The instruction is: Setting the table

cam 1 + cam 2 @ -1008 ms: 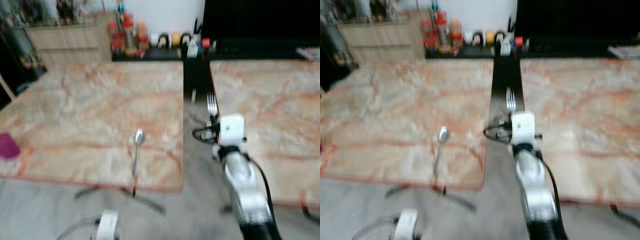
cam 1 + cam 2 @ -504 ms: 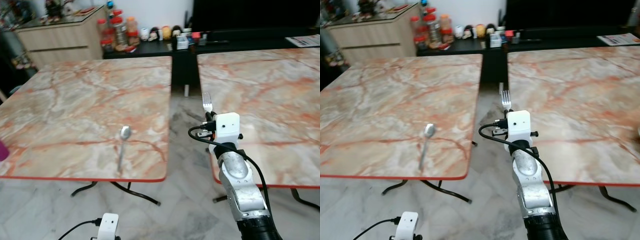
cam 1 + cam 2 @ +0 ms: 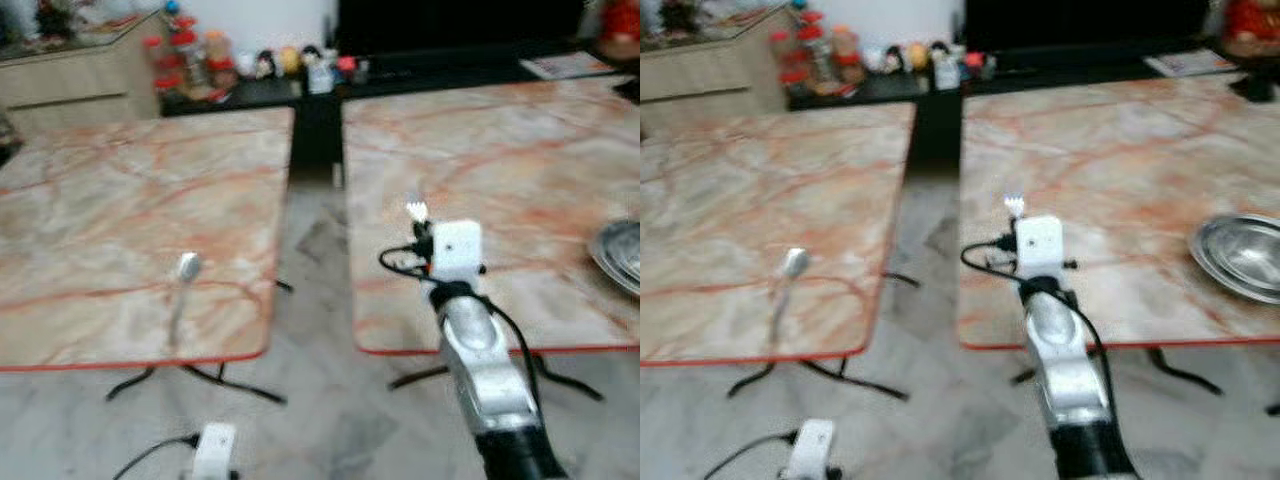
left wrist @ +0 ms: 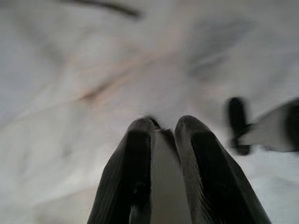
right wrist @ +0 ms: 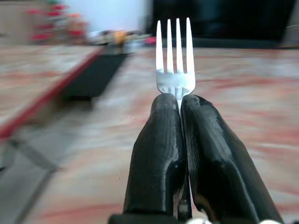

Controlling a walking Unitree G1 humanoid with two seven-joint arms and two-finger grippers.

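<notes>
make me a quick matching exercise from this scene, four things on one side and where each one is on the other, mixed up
Things:
1. fork
2. spoon
3. metal plate
4. left hand

Places:
A. lying on the left table, near its front edge
B. hanging low over the pale floor
C. clamped in the right hand, tines pointing away from it
D. on the right table, towards its right side

Right pairs: 1-C, 2-A, 3-D, 4-B
</notes>
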